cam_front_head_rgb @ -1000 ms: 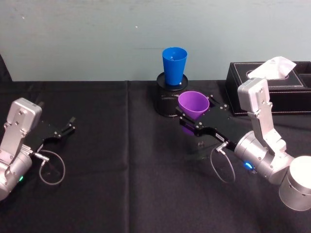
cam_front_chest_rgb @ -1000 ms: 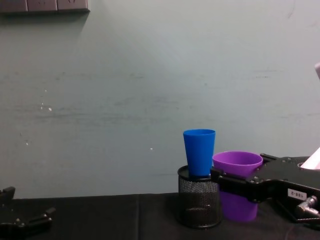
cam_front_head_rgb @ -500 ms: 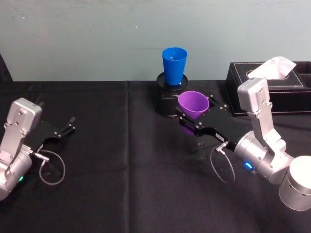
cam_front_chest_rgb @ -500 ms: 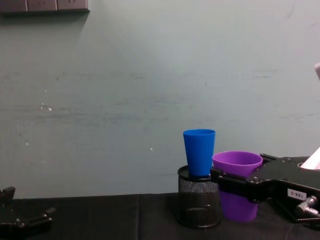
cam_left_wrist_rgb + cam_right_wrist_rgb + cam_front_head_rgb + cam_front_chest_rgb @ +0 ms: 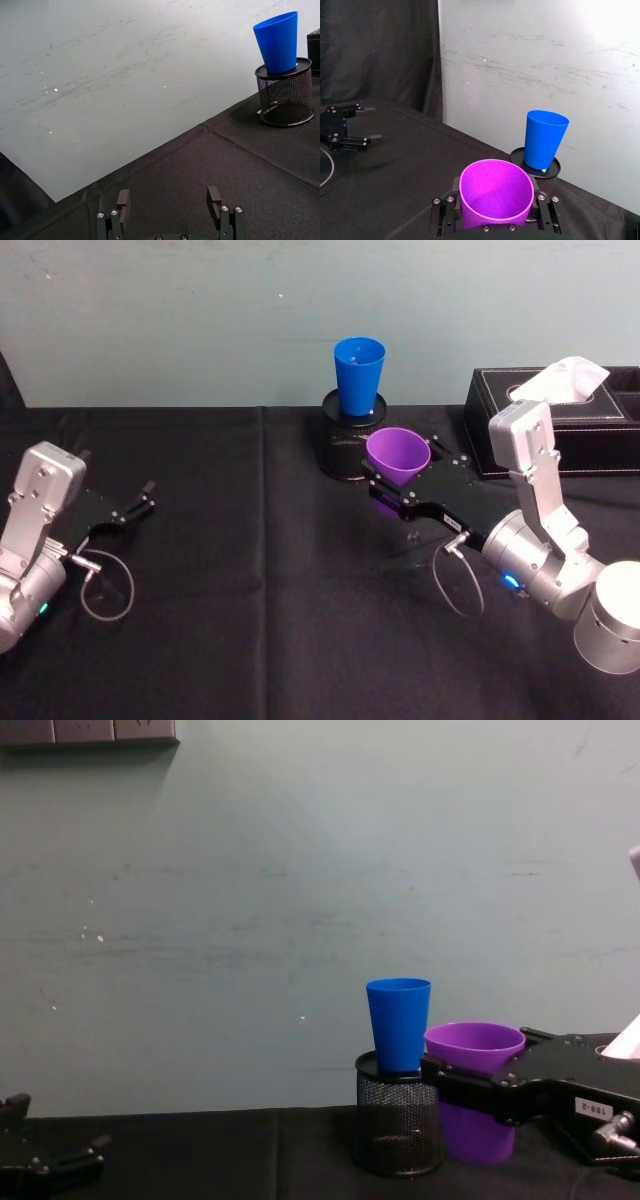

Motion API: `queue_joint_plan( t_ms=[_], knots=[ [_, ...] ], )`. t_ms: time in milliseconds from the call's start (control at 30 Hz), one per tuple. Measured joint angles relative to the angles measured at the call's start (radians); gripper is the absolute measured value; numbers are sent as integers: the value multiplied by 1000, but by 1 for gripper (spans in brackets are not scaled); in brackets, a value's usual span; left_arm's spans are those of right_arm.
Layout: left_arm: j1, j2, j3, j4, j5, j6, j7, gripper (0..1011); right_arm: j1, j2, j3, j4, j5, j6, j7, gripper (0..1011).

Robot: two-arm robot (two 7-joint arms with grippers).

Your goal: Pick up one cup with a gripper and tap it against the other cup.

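The right pincer (image 5: 390, 484) grips the purple cup (image 5: 398, 452) around its middle, upright, just beside the mesh holder (image 5: 343, 448). The blue cup (image 5: 359, 375) stands on top of that holder, close to the purple cup but apart from it. The left pincer (image 5: 141, 503) rests low over the table (image 5: 250, 590) at the far left, fingers spread and empty.

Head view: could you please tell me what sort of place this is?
Probably a robotics test bench: black-draped table against a bare wall, mesh pen holder, tissue box, and the right gripper holding a purple cup.
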Motion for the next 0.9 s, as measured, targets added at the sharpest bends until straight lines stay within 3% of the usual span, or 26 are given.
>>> queue_joint_plan(
  t_ms=[900],
  knots=[
    [0, 0, 0, 0, 0, 0, 0, 1000, 0, 0, 0, 0, 0, 0, 0, 742]
  ],
)
